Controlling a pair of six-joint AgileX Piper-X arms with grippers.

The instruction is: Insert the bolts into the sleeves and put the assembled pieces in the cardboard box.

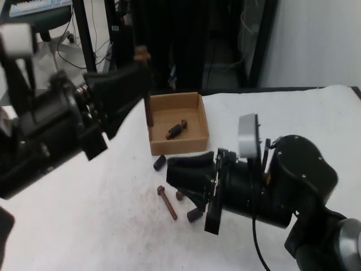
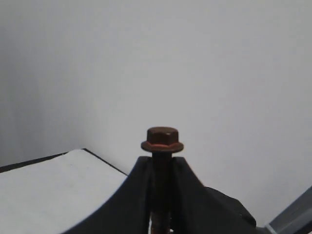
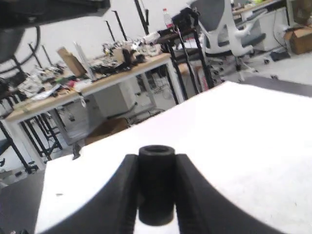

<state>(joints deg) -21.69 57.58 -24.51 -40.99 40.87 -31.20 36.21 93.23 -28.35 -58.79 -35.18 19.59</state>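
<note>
High view: the cardboard box [image 1: 179, 145] stands on the white surface [image 1: 84, 226] close to its far edge, with 1 assembled piece [image 1: 176, 130] lying inside. Just off the box's near wall lies 1 loose sleeve [image 1: 159, 163]. Toward the near edge lie 2 loose bolts [image 1: 167, 202] and a 2nd sleeve [image 1: 194, 214], the latter just beside the front of the right arm [image 1: 293, 175]. That arm sits low over the surface's near right part. The left arm [image 1: 51, 124] is raised over the left side, level with the box.

Left wrist view: the left jaws pinch the held bolt [image 2: 162, 146] by its shank, its head standing clear beyond the jaw tips.

Right wrist view: the right jaws pinch the held sleeve [image 3: 157, 185] by its sides, with the open bore facing up.
</note>
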